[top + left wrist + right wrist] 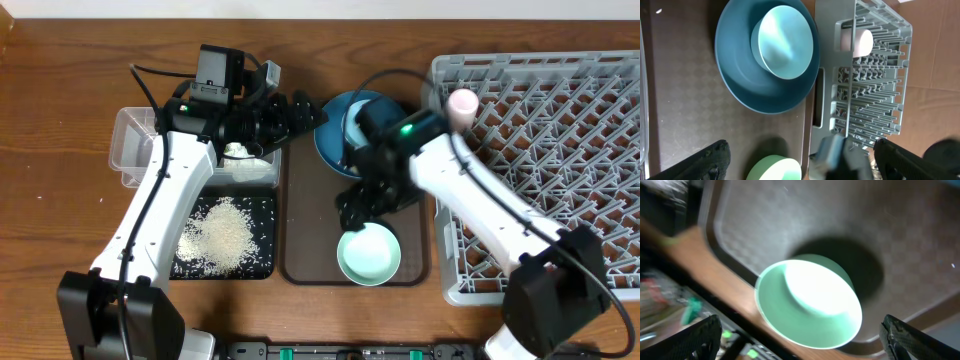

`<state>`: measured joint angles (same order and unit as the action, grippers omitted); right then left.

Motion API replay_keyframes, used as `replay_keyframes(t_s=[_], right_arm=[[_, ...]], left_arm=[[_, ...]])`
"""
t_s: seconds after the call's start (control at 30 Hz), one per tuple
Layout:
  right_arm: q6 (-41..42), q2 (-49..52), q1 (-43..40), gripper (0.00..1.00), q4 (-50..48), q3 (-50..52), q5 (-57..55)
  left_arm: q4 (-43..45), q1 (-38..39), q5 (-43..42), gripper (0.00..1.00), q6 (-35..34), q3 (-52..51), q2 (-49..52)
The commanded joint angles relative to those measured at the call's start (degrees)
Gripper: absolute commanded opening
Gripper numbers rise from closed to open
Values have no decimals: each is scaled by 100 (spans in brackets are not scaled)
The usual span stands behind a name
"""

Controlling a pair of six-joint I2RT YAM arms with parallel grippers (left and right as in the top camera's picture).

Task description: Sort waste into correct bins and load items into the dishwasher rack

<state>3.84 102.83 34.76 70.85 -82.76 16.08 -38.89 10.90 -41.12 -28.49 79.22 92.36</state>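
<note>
We are loading dishes. Our right gripper (801,322), jaws spread wide, hangs over the mint-green bowl (369,253) at the brown serving tray's (300,230) near end. Next we should lower, pinch its rim and carry it to the dishwasher rack (560,150) beside the tray. The left gripper (800,152) is spread too, holding nothing.

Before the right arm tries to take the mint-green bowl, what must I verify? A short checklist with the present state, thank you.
1. Opening of right gripper: ok, jaws wide.
2. Centring of mint-green bowl under it: ok in the right wrist view.
3. Bowl upright and empty on brown tray: ok.
4. Clearance from left gripper: ok, open, over by dark-blue dish.
5. Room in rack: ok, many pegs free beside pink cup.
6. Gap above bowl rim: cannot tell.
</note>
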Motion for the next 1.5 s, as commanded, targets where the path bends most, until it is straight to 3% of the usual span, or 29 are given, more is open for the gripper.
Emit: replay_keyframes(t_s=[0.0, 0.2, 0.43, 0.57, 0.67, 0.7, 1.17, 1.47], right_arm=[[450, 92, 297, 99, -15, 240, -1025], [713, 92, 446, 98, -297, 680, -1694], [728, 92, 442, 76, -820, 1349, -1735], [728, 92, 442, 31, -1080, 1624, -1733], [728, 92, 442, 5, -1123, 1644, -1731], [728, 92, 442, 1, -1134, 1644, -1731], [553, 92, 413, 1, -1287, 1633, -1779], [509, 90, 317, 1, -1012, 466, -4019]], left_arm=[[11, -96, 70, 94, -2, 39, -63], [-9, -343, 70, 94, -2, 39, -63], [-7, -409, 72, 94, -2, 39, -63], [-7, -409, 72, 94, -2, 39, -63], [-9, -409, 70, 95, -2, 39, -63], [-7, -409, 72, 94, -2, 39, -63], [-9, -409, 72, 94, -2, 39, -63], [-9, -409, 72, 94, -2, 39, -63]])
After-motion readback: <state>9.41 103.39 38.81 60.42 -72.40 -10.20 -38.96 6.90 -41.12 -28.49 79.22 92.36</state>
